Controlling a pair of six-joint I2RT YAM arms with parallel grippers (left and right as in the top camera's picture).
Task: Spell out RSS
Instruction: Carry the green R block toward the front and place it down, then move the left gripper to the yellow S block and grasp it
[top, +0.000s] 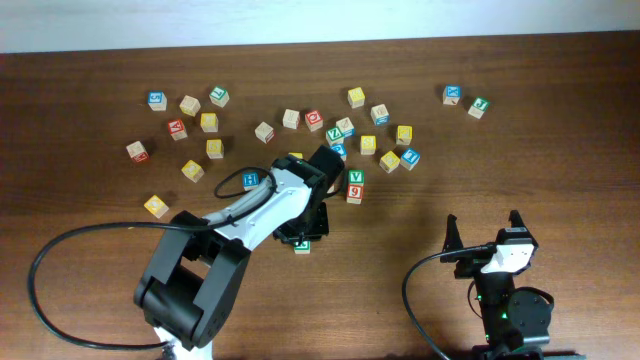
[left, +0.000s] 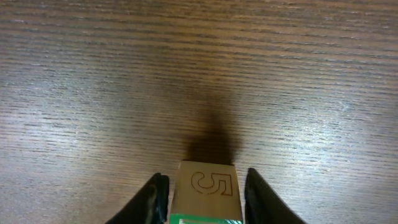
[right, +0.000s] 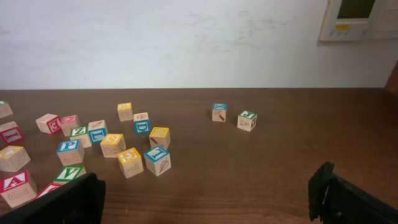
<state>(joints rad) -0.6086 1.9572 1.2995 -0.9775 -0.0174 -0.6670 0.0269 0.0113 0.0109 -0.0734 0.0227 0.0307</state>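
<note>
My left gripper (top: 301, 234) is opening around a wooden cube with a green-and-white top face (top: 302, 246), low over the table in front of the scattered cubes. In the left wrist view the cube (left: 208, 194) sits between the two fingers (left: 205, 179) and shows an engraved 5 on its side; its letter is hidden. Several yellow-faced cubes lie scattered behind, for example one at the back (top: 356, 96) and one at the left (top: 156, 206); their letters are too small to read. My right gripper (top: 482, 230) is open and empty at the front right (right: 205, 202).
Blue-, red- and green-faced cubes lie mixed among the yellow ones across the back of the table. A green V cube (top: 355, 178) stands just right of my left arm. Two cubes (top: 452, 95) (top: 478, 107) lie apart at the back right. A black cable (top: 45, 255) loops at the front left.
</note>
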